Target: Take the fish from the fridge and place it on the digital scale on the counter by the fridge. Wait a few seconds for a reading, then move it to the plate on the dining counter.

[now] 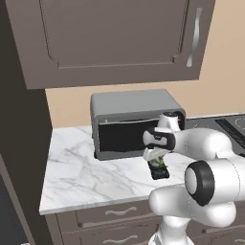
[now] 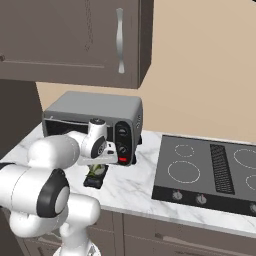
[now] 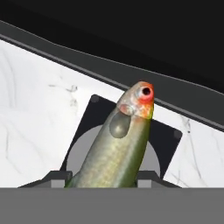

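- We see our jaws pinching the fish [image 3: 120,153], head pointing toward the toaster oven, so it comes down lying flat.
- It hangs just above the digital scale [image 1: 159,172], in front of the toaster oven [image 2: 95,122] on the tabletop [image 1: 81,174], for weighing.
- Our gripper [image 1: 158,165] has not let go yet.

White marble worktop [image 1: 76,177] with grey veins, above dark drawers. Directly on it: a grey toaster oven [image 1: 131,119] at the back, a small black scale [image 2: 96,181] just before it, and a black cooktop [image 2: 210,172] alongside.
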